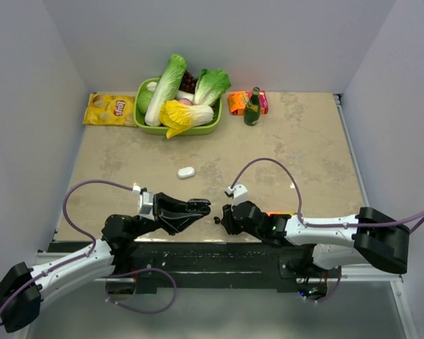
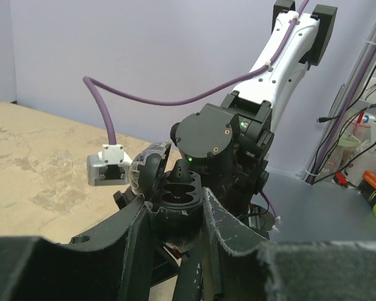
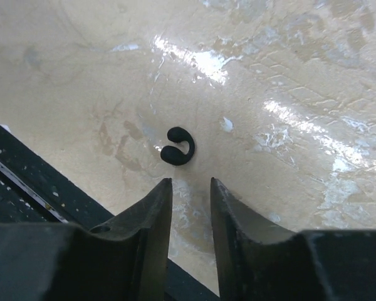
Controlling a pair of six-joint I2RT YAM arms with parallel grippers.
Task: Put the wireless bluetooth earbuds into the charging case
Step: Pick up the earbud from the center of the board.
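My left gripper (image 1: 198, 207) is shut on the black charging case (image 2: 178, 195) and holds it above the table's near edge. The lid (image 2: 144, 170) is swung open to the left. The case's two wells are dark, and I cannot tell what lies in them. A small black hook-shaped earbud (image 3: 178, 146) lies on the table just beyond the tips of my right gripper (image 3: 191, 182). That gripper stands open by a narrow gap with nothing in it. In the top view the earbud (image 1: 217, 221) sits between the two grippers, with the right gripper (image 1: 226, 217) close beside it.
A small white case (image 1: 186, 171) lies mid-table. At the back are a green basket (image 1: 210, 128) of vegetables, a yellow chip bag (image 1: 109, 109), a green bottle (image 1: 252, 107) and an orange packet (image 1: 237, 103). The black base rail (image 1: 198, 251) runs just below the grippers.
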